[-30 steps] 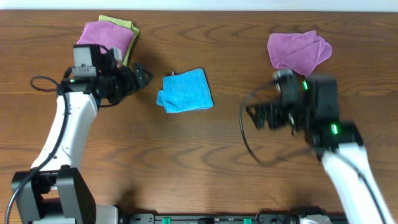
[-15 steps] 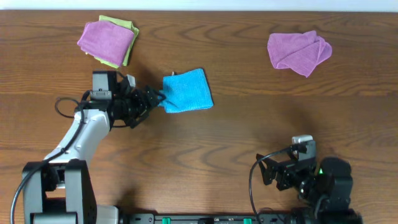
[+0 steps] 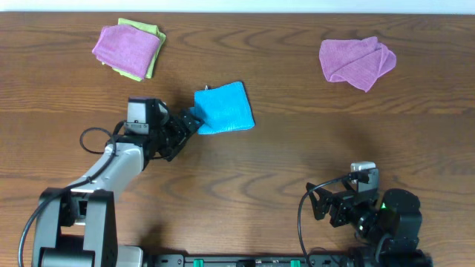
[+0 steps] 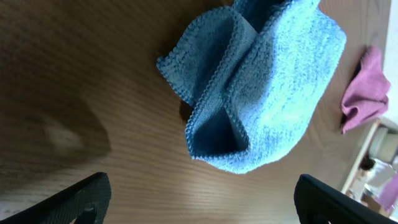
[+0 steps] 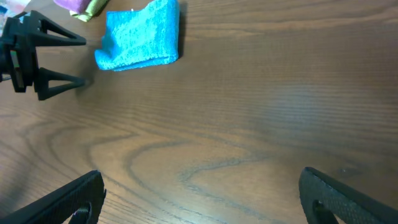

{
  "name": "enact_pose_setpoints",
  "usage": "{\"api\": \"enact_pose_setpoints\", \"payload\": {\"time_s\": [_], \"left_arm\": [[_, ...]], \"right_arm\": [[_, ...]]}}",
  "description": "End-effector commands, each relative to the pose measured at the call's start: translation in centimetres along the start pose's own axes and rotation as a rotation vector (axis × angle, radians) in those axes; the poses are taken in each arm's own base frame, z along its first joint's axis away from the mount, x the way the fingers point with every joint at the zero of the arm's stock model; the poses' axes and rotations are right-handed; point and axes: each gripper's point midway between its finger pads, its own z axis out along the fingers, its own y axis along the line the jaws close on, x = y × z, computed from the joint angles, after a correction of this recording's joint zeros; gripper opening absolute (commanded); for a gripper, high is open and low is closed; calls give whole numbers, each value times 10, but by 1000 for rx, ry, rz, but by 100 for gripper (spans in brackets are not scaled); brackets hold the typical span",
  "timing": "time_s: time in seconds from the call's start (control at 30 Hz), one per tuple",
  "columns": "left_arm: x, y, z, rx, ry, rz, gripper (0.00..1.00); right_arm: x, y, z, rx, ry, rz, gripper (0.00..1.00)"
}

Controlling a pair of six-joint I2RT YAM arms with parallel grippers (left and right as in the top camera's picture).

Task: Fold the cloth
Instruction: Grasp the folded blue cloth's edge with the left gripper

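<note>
Cloth [image 3: 225, 108] is laid mid-way on the bench [image 3: 312, 141], already doubled, layers bunched at its left edge. Left hand [image 3: 188, 122] is set wide open at that edge, nothing held, probably lined up for the loose corner. Right hand [image 3: 321, 208] is kept well apart, spread wide, empty. Fingertip contact with the cloth cannot be told; tag [image 3: 206, 87] barely made out.

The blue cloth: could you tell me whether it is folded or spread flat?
Folded. The cloth lies doubled over itself, hemmed edges stacked in layers.
</note>
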Motion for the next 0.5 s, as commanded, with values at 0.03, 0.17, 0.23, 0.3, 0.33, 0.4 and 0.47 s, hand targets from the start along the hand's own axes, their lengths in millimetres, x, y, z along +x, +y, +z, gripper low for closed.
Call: {"api": "enact_pose_setpoints", "payload": {"time_s": [0.03, 0.17, 0.23, 0.3, 0.33, 0.4, 0.47], "left_arm": [[3, 1, 13, -30, -20, -13, 95], [6, -4, 26, -5, -9, -18, 96], [6, -7, 32, 3, -12, -23, 96], [6, -8, 37, 11, -15, -22, 96], [6, -7, 40, 12, -14, -30, 95], [6, -5, 47, 12, -10, -49, 96], [7, -3, 55, 14, -6, -66, 95]], "right_arm": [[0, -1, 0, 2, -4, 15, 99], [0, -1, 0, 2, -4, 15, 99], [0, -1, 0, 2, -4, 15, 99], [0, -1, 0, 2, -4, 15, 99], [0, -1, 0, 2, -4, 15, 99], [0, -1, 0, 2, -4, 15, 99], [0, -1, 0, 2, -4, 15, 99]]}}
